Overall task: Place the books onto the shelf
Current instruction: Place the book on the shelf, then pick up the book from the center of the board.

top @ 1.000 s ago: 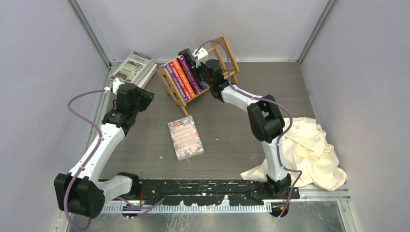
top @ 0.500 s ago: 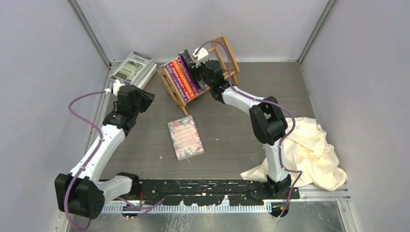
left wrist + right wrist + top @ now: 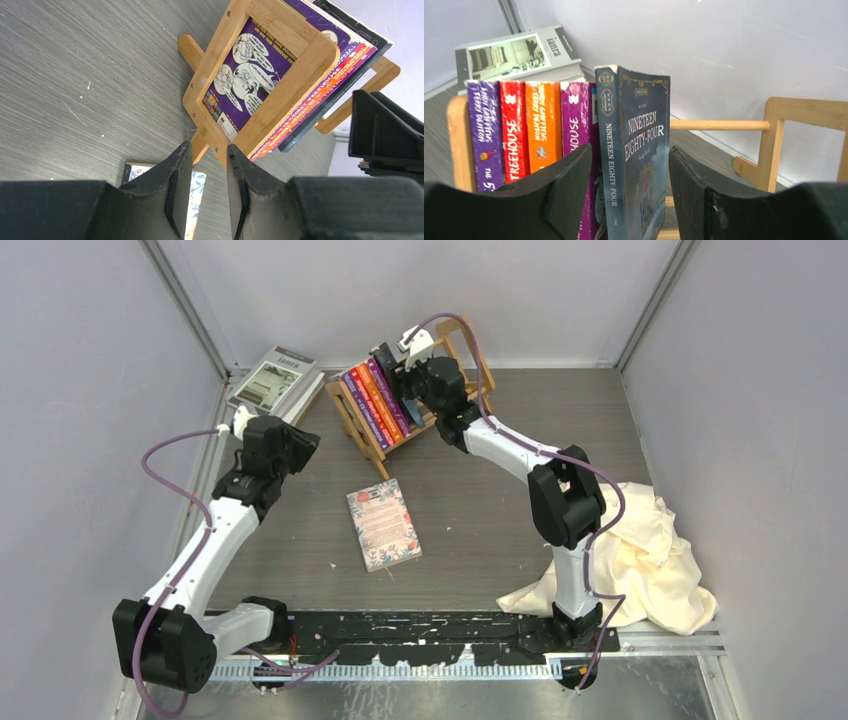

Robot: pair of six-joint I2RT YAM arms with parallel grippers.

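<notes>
the dark blue "nineteen eighty-four" paperback [image 3: 634, 150] stands on the small light-wood slatted rack [image 3: 774, 130], last in a row beside the purple, red and orange paperbacks [image 3: 524, 135]. the right arm's fingers [image 3: 569, 185] sit spread on either side of it, open, with no clear grip. the rack is bare past that book, so a finger dragging its cover on the way out could tip it over or lift it out. the pink floral paperback [image 3: 383, 525] lies flat on the grey desk [image 3: 480, 510], and the large grey and white books [image 3: 275, 380] lie stacked in the far corner. the left arm's fingers [image 3: 175, 185] are narrowly apart and empty, near the rack's end frame.
</notes>
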